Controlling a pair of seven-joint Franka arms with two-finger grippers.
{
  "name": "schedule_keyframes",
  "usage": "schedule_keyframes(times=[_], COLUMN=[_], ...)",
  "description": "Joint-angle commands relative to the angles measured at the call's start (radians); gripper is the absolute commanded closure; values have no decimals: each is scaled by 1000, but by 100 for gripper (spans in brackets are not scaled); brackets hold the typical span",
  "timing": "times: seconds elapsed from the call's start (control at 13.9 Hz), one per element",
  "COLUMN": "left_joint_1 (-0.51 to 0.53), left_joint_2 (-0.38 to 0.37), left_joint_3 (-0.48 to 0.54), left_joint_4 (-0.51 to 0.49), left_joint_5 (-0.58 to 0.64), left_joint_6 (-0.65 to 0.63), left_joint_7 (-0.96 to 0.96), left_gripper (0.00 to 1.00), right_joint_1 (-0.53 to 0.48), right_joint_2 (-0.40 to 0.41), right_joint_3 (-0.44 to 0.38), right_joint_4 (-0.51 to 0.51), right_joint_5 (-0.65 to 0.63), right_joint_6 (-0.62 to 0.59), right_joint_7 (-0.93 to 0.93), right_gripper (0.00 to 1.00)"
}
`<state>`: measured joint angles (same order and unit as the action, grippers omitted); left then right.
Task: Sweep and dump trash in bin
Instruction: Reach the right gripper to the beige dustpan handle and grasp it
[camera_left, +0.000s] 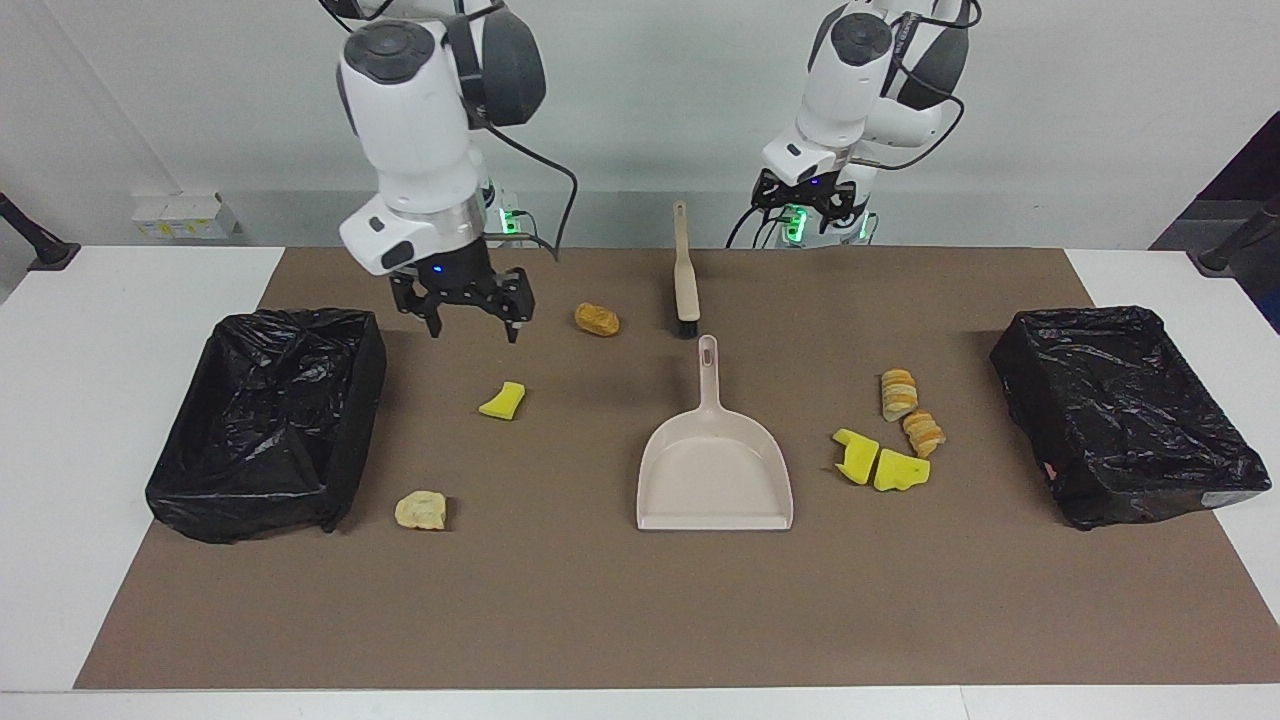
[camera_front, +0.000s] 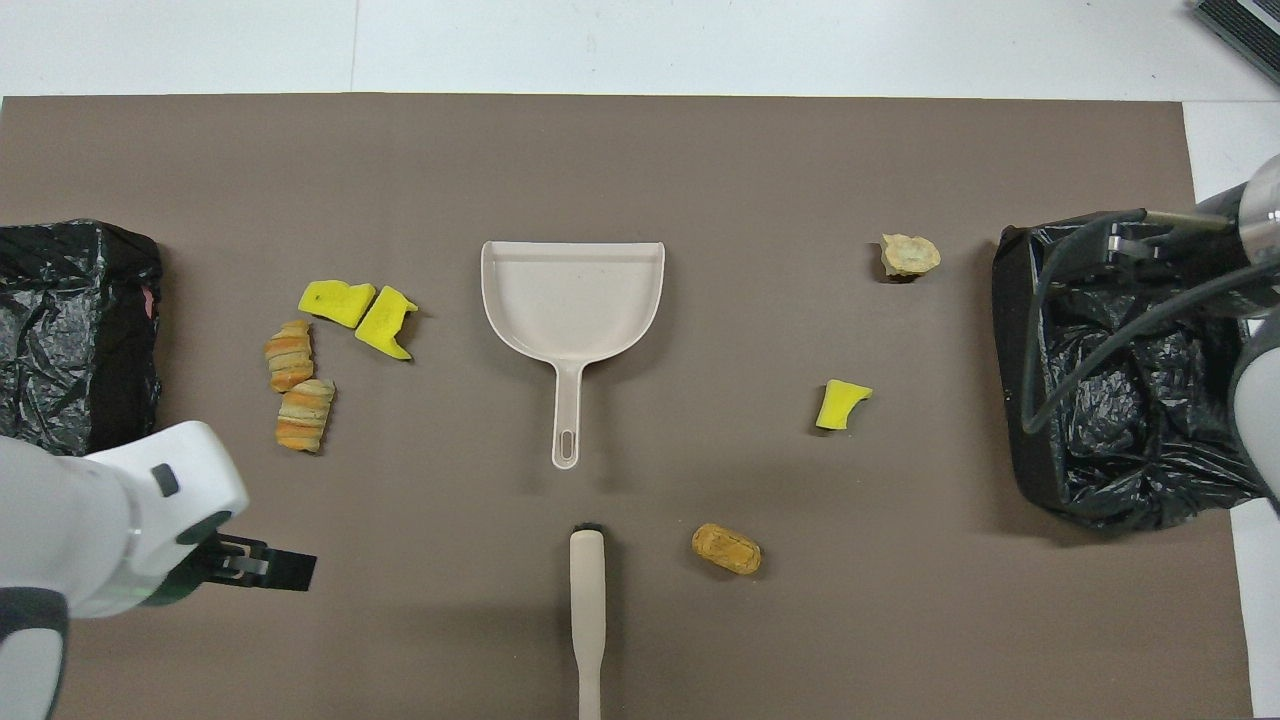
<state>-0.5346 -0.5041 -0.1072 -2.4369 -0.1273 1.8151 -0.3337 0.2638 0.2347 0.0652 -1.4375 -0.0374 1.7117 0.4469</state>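
Seven pieces of trash lie on the tabletop: a cluster of four toward the left arm's end, three toward the right arm's. The right end effector hangs open and empty above the mat. The left end effector hangs near its base; it is open.

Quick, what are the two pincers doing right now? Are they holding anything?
Right pincer: open, holding nothing, up over the mat beside the black bin.
Left pincer: holding nothing, near its base; open.
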Motion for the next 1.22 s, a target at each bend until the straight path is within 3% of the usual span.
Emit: schedule_keyframes(times=[0.0,0.29,0.72,0.94,1.15], left_joint_1=[-175,-366,-478,-481,-493], left_joint_2=[-30,45,226,231,236], left_joint_3=[17,17,17,18,17], left_joint_4=[-99,-158,-160,-160,-162], left_joint_5=[-8,-9,-8,-9,-9], left_joint_6=[104,252,492,477,467], left_joint_7=[-144,-316,-524,-527,-541], left_gripper=[0,0,0,0,0], right_joint_1=[116,230,365,391,404], right_joint_2=[107,181,313,336,336], right_joint_3=[-2,1,1,2,1], right_joint_4=[102,121,106,71,2], right_joint_5=[-27,-25,-25,-30,-41], right_joint_6=[8,63,186,271,335], right_joint_7=[145,215,269,286,271], right_gripper=[0,0,0,0,14])
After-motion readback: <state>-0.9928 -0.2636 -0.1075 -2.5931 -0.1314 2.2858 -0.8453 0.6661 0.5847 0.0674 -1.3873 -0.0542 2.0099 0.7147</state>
